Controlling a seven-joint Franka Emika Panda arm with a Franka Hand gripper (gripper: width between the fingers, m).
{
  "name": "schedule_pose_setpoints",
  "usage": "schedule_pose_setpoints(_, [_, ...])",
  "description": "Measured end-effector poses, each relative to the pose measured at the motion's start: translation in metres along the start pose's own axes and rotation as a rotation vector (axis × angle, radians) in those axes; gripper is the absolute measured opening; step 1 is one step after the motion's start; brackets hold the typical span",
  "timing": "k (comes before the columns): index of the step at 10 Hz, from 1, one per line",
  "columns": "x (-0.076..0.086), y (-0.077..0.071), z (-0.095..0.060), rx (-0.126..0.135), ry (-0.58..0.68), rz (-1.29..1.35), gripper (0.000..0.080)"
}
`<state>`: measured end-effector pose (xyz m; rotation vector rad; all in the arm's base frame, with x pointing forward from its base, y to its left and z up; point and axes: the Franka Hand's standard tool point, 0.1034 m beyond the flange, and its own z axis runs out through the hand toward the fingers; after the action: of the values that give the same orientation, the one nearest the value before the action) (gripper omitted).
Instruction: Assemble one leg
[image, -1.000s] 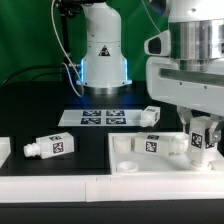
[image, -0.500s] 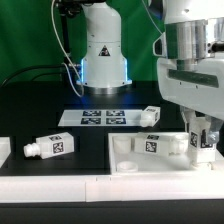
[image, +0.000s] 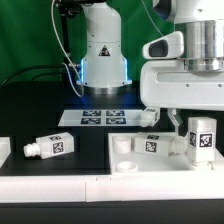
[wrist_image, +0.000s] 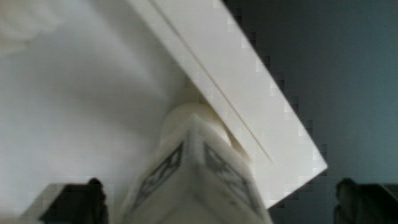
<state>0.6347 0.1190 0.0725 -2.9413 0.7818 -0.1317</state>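
Arm at same height as earlier; claw (image: 201, 128) open around leg (image: 202, 138) upright above panel (image: 135, 162).

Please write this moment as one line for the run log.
gripper: open around leg, upright | panel: under leg | loose legs: three on table

- Setting: a robotics lab test bench.
- Evidence: a white robot arm base (image: 103, 45) bolted to a black table (image: 40, 110).
- Evidence: a marker board (image: 100, 117) with printed tags; a green backdrop (image: 25, 35) behind the bench.
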Motion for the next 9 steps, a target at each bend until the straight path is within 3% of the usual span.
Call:
schedule_pose_setpoints(3, [-0.0017,-0.0046,-0.0008,-0.04,0.019,-0.453,0.0649])
schedule_pose_setpoints(5, [-0.0034,-0.0047,0.0002,-0.037,0.015,-0.45,0.0649])
schedule_pose_setpoints(6, [-0.0036,-0.0049,0.0003,-0.037,0.015,-0.437,0.0555])
schedule_pose_setpoints(7, [-0.0036,-0.0048,0.0004,-0.037,0.015,-0.426,0.0372])
schedule_pose_setpoints(8, [-0.0009,-0.0016,0.0001,-0.041,0.018,-0.387,0.0372])
schedule_pose_setpoints(9, [0.0002,0.0012,0.001,-0.044,0.018,-0.308,0.029])
